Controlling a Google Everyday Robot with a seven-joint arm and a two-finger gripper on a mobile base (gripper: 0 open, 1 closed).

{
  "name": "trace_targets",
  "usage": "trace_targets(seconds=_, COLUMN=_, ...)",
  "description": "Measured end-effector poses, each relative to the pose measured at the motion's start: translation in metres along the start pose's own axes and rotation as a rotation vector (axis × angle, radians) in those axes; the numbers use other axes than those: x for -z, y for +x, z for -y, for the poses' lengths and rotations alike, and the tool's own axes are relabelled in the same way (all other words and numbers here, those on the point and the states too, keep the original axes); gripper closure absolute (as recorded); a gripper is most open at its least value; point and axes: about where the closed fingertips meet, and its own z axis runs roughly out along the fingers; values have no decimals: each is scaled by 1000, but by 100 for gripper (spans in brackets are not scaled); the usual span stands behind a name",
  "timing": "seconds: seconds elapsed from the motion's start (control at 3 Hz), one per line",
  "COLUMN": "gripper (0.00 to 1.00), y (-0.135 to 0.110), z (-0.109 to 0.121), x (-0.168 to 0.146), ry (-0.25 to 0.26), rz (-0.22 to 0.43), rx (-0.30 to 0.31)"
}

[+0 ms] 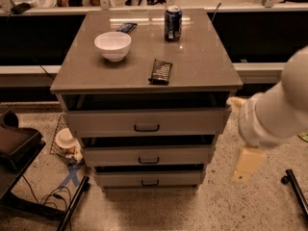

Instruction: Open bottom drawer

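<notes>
The bottom drawer (150, 178) sits lowest of three under the grey-beige surface (202, 66), just below the middle drawer (148, 155), with its small black handle (150, 182) at centre. The gripper (247, 165) hangs right of the drawers, near but apart from them; its jaws are apart. A white bowl (112, 45) and a soda can (173, 23) stand on the surface.

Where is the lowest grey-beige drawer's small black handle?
The handle sits low centre in the camera view, under the middle drawer's handle; the beige gripper hangs right of the cabinet.
</notes>
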Motion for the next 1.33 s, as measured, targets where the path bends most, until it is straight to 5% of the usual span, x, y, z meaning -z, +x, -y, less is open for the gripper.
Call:
trace_targets(seconds=0.67, gripper=0, y=17, z=-53, x=-107, ry=37, rz=-36, rx=-9)
trace_targets(seconds=1.0, gripper=0, y=14, z=-49, x=-108, ry=66, rz=-29, rx=-29)
trace_targets(seconds=1.33, gripper=0, y=1, z=-55, x=-123, ry=61, rz=-73, rx=45)
